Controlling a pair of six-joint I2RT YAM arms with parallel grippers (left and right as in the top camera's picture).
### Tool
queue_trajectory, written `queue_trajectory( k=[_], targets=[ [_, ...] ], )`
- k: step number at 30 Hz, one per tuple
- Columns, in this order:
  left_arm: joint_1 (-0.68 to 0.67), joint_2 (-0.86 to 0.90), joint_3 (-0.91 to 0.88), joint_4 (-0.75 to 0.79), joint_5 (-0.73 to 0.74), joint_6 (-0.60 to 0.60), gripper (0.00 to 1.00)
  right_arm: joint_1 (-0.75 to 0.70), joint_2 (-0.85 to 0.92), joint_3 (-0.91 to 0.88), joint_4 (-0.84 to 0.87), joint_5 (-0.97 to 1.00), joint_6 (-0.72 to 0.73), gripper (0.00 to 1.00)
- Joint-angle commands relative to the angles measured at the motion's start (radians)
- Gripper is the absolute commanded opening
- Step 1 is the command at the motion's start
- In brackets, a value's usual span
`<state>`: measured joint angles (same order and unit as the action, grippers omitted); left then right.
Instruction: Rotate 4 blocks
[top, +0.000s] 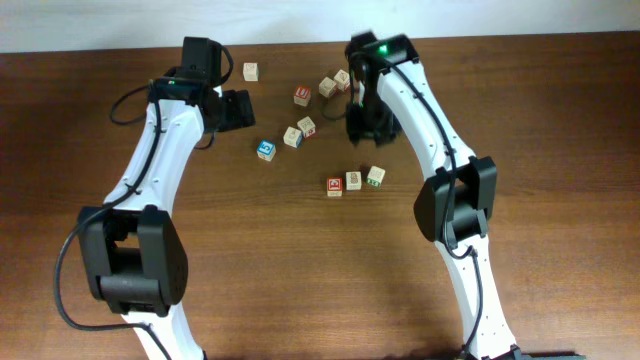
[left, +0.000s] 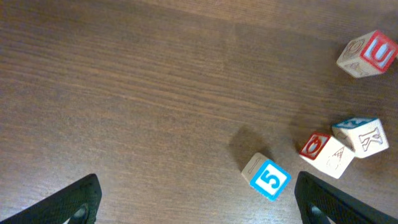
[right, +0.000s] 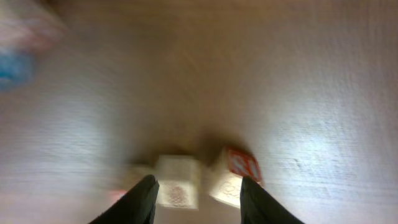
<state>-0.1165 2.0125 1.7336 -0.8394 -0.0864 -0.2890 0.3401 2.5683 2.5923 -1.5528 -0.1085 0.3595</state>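
On the table (top: 300, 260) my left tool (left: 199, 202) hangs wide open w/ nothing in it, right tool (right: 196, 199) part-open, gripping nothing, over two blocks (right: 177, 180), others scattered mid-table btwn arms: light, stiff wood cubes, prob. slick, so I'd pinch opposite flat faces.

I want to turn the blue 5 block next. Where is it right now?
In the overhead view the blue 5 block sits left of centre, near the open left gripper, with a pair of blocks close on its right.
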Motion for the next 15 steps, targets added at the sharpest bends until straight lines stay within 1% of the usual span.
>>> queue_trajectory(
  k=[1, 3, 4, 5, 6, 8, 10, 11, 12, 15],
  targets=[
    [0.033, 0.009, 0.035, -0.003, -0.008, -0.01, 0.98, 0.051, -0.032, 0.024, 0.167, -0.076, -0.009, 0.45],
    [0.061, 0.009, 0.043, -0.018, 0.013, -0.01, 0.97, 0.08, -0.021, -0.006, 0.278, -0.074, 0.027, 0.49],
    [0.075, 0.009, 0.043, -0.026, 0.066, -0.009, 0.95, 0.092, -0.012, -0.016, 0.316, -0.076, 0.042, 0.5],
    [0.079, 0.012, 0.043, -0.032, 0.1, 0.005, 0.93, 0.1, -0.007, -0.02, 0.338, -0.079, 0.05, 0.5],
    [0.078, 0.019, 0.042, -0.033, 0.143, 0.053, 0.91, 0.106, -0.001, -0.024, 0.346, -0.063, 0.077, 0.5],
    [0.063, 0.037, 0.042, -0.041, 0.182, 0.123, 0.9, 0.095, -0.005, -0.023, 0.338, -0.042, 0.11, 0.49],
    [0.038, 0.068, 0.042, -0.06, 0.185, 0.224, 0.9, 0.05, -0.036, -0.021, 0.325, -0.042, 0.1, 0.49],
    [0.025, 0.087, 0.042, -0.063, 0.19, 0.268, 0.91, 0.018, -0.057, -0.021, 0.31, -0.042, 0.087, 0.5],
    [-0.004, 0.129, 0.042, -0.062, 0.225, 0.342, 0.92, -0.045, -0.092, -0.021, 0.272, -0.042, 0.061, 0.5],
    [-0.047, 0.179, 0.042, -0.055, 0.229, 0.402, 0.92, -0.138, -0.113, -0.021, 0.205, -0.053, 0.04, 0.5]
  ],
)
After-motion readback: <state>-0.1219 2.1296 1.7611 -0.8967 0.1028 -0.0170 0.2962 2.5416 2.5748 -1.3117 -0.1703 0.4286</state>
